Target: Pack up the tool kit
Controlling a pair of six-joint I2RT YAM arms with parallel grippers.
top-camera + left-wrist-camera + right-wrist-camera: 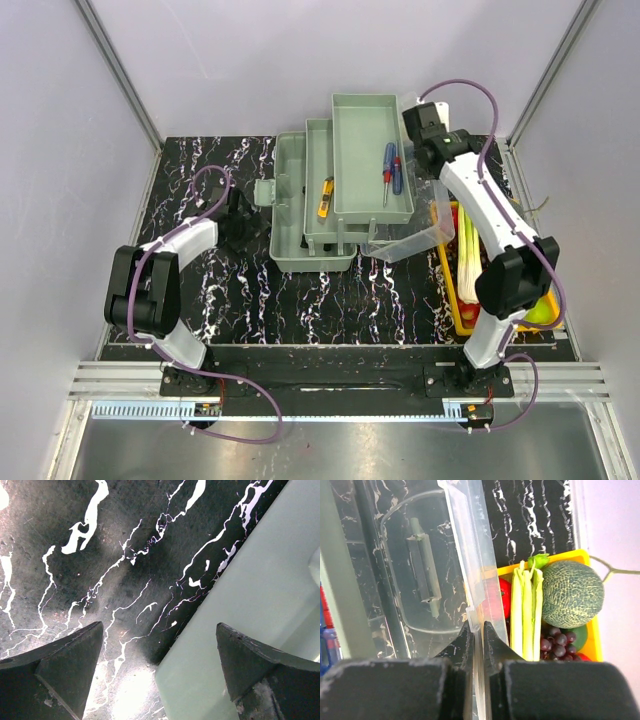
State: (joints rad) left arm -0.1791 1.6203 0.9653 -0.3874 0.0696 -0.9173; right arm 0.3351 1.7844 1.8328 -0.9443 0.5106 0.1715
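- Two jaws of right gripper [476, 630] pinch lid [420, 570] edge; tray [595, 640] just to its left.
- Left gripper [159, 630] wide open, empty, over worktop [75, 580]; box [260, 590] at its right jaw.

Lab test booth: blank white walls [300, 60], aluminium frame rails [118, 75].

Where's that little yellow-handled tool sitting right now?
In the top view, the yellow-handled tool lies in the narrow middle tray of the open tool kit, just left of the wider tray holding the red and blue screwdrivers.
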